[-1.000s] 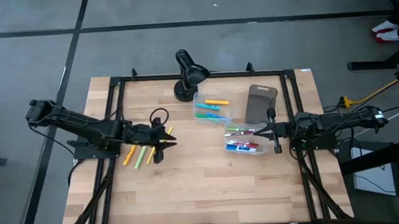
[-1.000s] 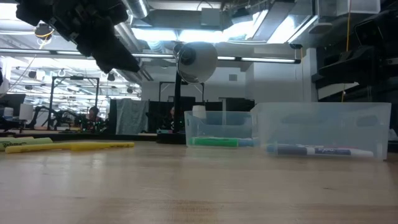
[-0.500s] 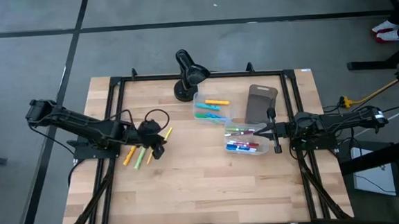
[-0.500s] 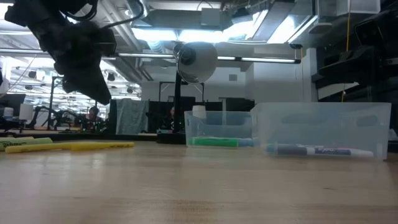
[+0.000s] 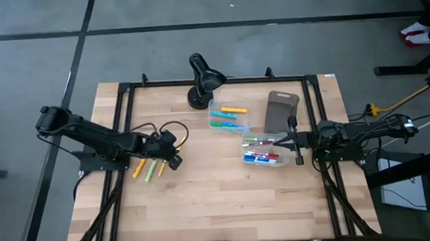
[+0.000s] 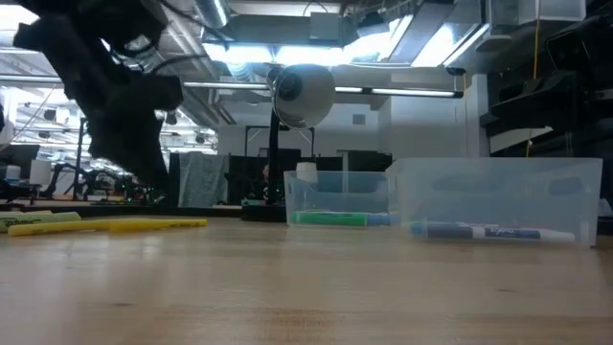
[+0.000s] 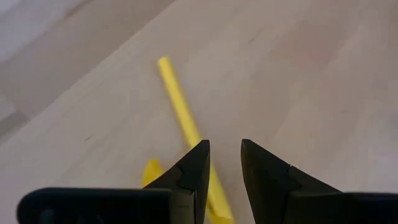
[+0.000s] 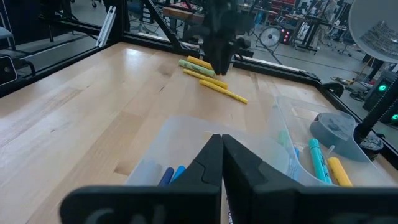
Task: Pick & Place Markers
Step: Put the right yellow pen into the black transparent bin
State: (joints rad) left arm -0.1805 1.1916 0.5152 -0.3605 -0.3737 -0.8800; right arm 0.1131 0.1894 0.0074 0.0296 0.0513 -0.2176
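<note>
Several markers lie flat on the wood at the table's left: a green one [image 5: 151, 169] and some yellow ones [image 5: 162, 167]. My left gripper [image 5: 174, 159] slants down just above them, open by a narrow gap. In its wrist view a long yellow marker [image 7: 180, 106] runs away from under the fingers [image 7: 224, 146]. I cannot tell whether they touch it. My right gripper [image 8: 221, 155] waits shut at the table's right, beside the near clear bin [image 5: 264, 149].
Two clear bins hold markers: the far one [image 5: 226, 117] has orange, green and blue ones, the near one several more. A grey-brown tray [image 5: 280, 110] lies behind the near bin. A black desk lamp [image 5: 201, 80] stands at the far edge. Bare wood lies toward the near edge.
My left gripper has come down toward the markers on the table's left and drawn back a little toward the left edge. It has tipped to point more steeply down and has rolled about its own axis. The markers have stayed where they were.
</note>
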